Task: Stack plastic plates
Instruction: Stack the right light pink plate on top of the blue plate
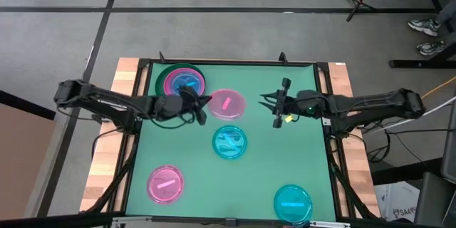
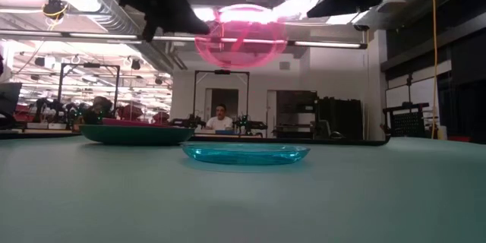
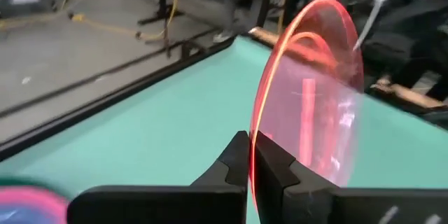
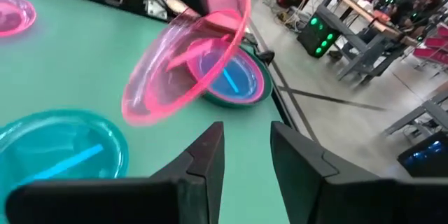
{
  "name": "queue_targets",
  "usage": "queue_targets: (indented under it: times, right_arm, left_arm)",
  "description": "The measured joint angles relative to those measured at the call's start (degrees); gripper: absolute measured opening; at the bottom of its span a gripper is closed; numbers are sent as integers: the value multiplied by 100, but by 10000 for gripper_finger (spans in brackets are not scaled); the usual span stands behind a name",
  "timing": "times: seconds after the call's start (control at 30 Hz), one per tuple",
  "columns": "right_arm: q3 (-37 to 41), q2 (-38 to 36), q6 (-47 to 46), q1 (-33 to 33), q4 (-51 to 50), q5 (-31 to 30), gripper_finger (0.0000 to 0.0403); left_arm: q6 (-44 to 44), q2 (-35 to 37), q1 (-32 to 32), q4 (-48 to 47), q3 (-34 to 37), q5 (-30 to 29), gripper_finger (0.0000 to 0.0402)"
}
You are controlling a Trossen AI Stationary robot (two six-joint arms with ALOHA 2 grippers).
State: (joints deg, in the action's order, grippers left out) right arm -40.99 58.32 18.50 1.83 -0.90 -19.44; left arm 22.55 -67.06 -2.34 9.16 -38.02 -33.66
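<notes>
My left gripper [image 1: 206, 102] [image 3: 252, 144] is shut on a small translucent pink plate [image 1: 227, 104] [image 2: 241, 36], held in the air over the table's far middle. Just left of it, a stack [image 1: 182, 82] [image 4: 240, 82] sits at the far left: a dark green plate under a pink one, with a cyan plate on top. A cyan plate [image 1: 230, 142] [image 2: 244, 153] lies flat at the centre. Another translucent pink plate [image 1: 165, 184] lies near left, and another cyan plate [image 1: 293, 202] near right. My right gripper [image 1: 274, 104] [image 4: 246, 141] hovers open to the right of the held plate. My left gripper pinches the translucent pink plate by its rim [image 3: 260, 122], on the side toward the table's left, between its two fingers. The fingers come roughly level from the left. The plate is lifted clear of the table and tilted [image 4: 183, 57], sticking out beyond the fingertips.
Green mat [image 1: 285, 164] inside a dark frame, with wooden table edges on both sides. Bare mat lies between the centre cyan plate and the right edge. Beyond the far edge, the low view shows a room with a seated person [image 2: 220, 119].
</notes>
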Motion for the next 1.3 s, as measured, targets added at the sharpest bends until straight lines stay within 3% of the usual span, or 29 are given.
queue_targets:
  times: [0.33, 0.7, 1.0, 1.3]
  right_arm:
    - [0, -77, -13, 2, -521, 218, 111]
    - [2, -72, -15, 4, -665, 262, 111]
    - [2, -72, -15, 4, -665, 260, 111]
    - [2, -72, -15, 2, -663, 260, 111]
  left_arm:
    - [317, 911, 1674, -1642, 0, 1217, 0]
    - [450, 1022, 3985, -2763, 0, 2763, 0]
    - [450, 1009, 5088, -3663, 0, 3155, 0]
    - [1073, 919, 5577, -3822, 0, 3145, 0]
